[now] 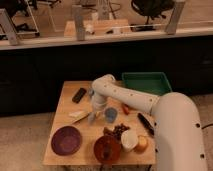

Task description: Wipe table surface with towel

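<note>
- Light tan wood makes up the table surface, a small, roughly square top that stands on speckled carpet in front of a dark counter front.
- The gripper points straight down over the middle of the top, a little toward its left edge as seen; I cannot tell whether it is open or closed.
- Just beside it, toward the left edge, lies a pale flat piece that may be the towel; contact between them cannot be made out.
- On its other side a blue cup stands close by, with a small red item beyond it.
- A black flat object lies toward the far left corner.
- Along the near edge sit a purple bowl, a brown bowl, a white cup and a yellow fruit.
- The white arm crosses the right edge.
- A green tray sits past the far right corner.
- Behind runs a long pale counter with glass panels.
</note>
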{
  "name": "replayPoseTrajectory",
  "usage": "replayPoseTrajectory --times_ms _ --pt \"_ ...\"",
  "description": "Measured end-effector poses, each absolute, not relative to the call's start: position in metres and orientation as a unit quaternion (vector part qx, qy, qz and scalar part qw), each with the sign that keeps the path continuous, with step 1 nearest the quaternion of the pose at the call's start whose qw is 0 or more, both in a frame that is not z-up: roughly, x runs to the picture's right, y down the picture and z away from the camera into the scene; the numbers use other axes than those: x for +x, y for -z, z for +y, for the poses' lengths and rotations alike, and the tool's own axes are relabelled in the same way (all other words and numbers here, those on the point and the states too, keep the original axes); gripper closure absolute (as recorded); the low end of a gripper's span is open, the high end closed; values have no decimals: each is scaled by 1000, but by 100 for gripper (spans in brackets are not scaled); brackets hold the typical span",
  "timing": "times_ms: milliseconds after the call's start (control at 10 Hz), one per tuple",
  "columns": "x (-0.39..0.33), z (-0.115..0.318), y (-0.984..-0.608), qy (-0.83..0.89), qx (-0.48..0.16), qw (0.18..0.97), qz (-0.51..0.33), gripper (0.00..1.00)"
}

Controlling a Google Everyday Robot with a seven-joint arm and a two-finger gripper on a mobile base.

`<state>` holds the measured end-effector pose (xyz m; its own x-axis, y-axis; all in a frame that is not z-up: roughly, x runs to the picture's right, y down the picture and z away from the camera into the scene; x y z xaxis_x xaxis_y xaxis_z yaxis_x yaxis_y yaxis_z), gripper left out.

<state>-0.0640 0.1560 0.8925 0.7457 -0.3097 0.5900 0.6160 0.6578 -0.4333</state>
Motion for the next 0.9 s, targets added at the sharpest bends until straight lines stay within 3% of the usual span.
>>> replayPoseTrajectory --times_ms 900 --pt "-9 147 -895 235 -306 896 -221 100"
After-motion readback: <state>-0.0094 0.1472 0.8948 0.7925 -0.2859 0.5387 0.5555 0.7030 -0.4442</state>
